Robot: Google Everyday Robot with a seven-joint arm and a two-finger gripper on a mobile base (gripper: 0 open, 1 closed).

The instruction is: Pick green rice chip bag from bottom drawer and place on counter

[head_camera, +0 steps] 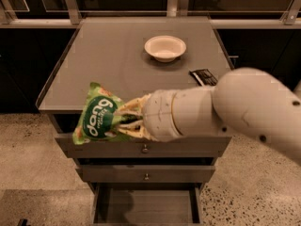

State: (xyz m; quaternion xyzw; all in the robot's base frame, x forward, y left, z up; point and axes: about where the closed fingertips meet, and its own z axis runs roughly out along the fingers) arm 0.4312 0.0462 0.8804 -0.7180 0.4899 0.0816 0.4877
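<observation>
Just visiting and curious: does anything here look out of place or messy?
Nothing spilled. The bottom drawer stands open, and the green rice chip bag is tilted sideways, pinched in the gripper at the counter's front edge.

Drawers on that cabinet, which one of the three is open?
The bottom drawer, pulled out with its grey interior showing; the top drawer and middle drawer are shut. The gripper holds the green rice chip bag at the front edge of the counter.

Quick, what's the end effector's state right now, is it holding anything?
End effector: closed on the crinkly bright-green rice chip bag, at the front edge of the flat grey counter.
</observation>
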